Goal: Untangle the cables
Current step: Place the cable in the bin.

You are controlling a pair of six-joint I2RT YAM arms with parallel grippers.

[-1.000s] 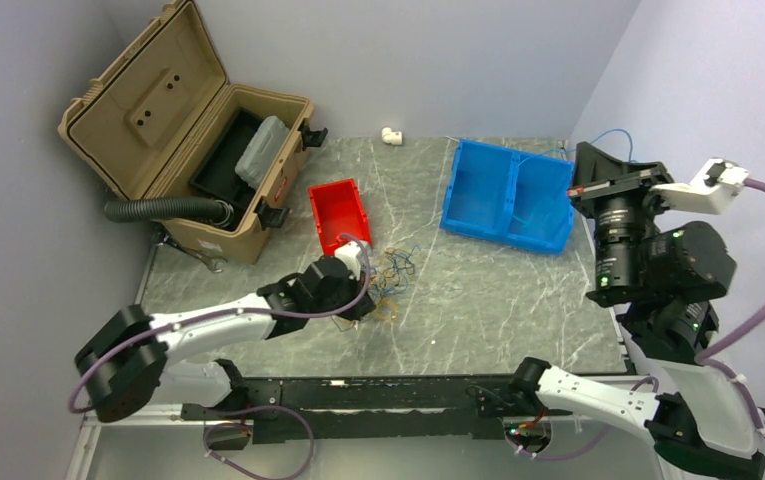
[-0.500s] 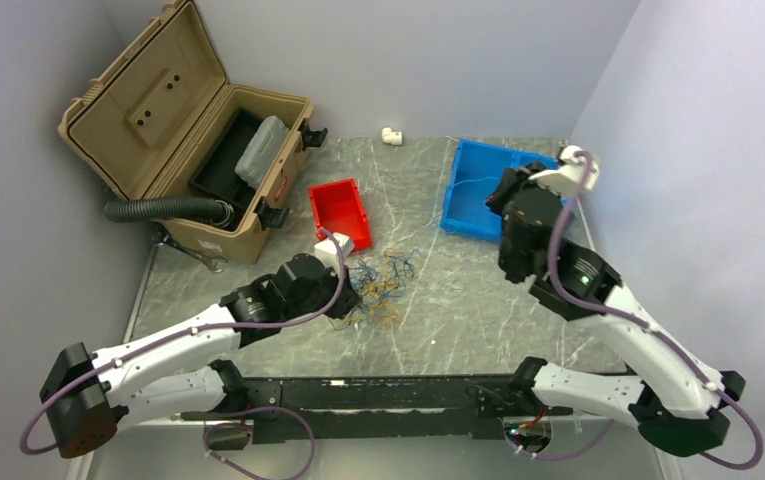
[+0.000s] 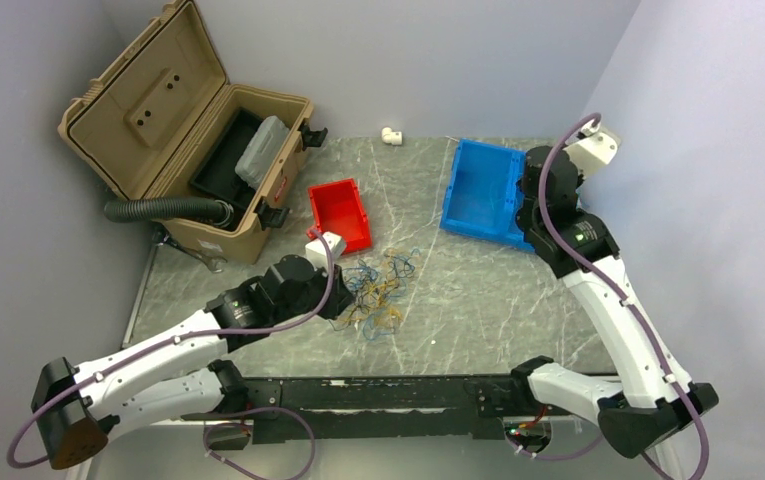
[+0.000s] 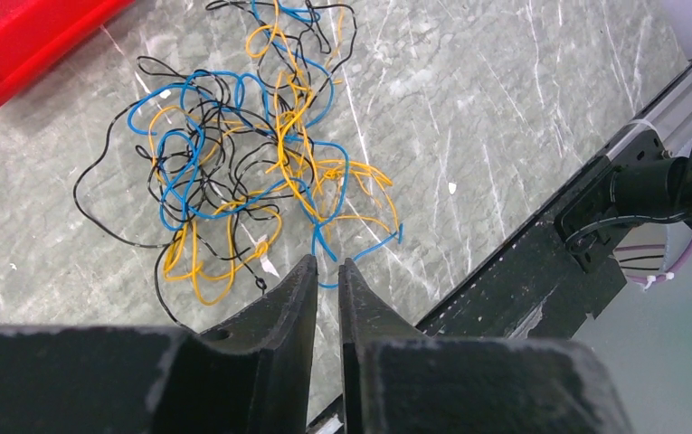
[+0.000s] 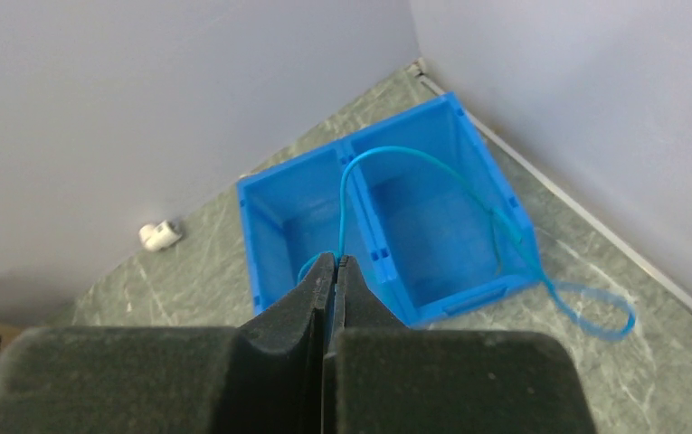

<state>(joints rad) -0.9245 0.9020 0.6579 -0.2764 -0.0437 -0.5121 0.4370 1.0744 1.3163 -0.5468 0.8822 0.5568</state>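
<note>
Your left pincer (image 4: 327,268) hangs low over the marble table (image 4: 505,108), its two fingers only a thin slit apart with stone showing between them. The cables (image 4: 251,181) lie just ahead of its tips in a loose tangle of orange-yellow, blue and black loops crossing one another. One blue end curls right up to the fingertips. It looks to lie under them rather than be nipped, though the wrist view does not settle it. Ahead and to the left of this pincer is the corner of a red bin (image 4: 25,36), near the tangle's far edge.

Your right pincer (image 5: 333,262) is pressed together on a single blue cable (image 5: 396,151). The strand leaves the tips and arcs over the two-compartment blue bin (image 5: 288,212) straight ahead. It drops past the bin's right wall and ends in a loop in the air above the table, ahead and to the right. A small white fitting (image 5: 159,233) lies ahead and to the left, by the wall.
</note>
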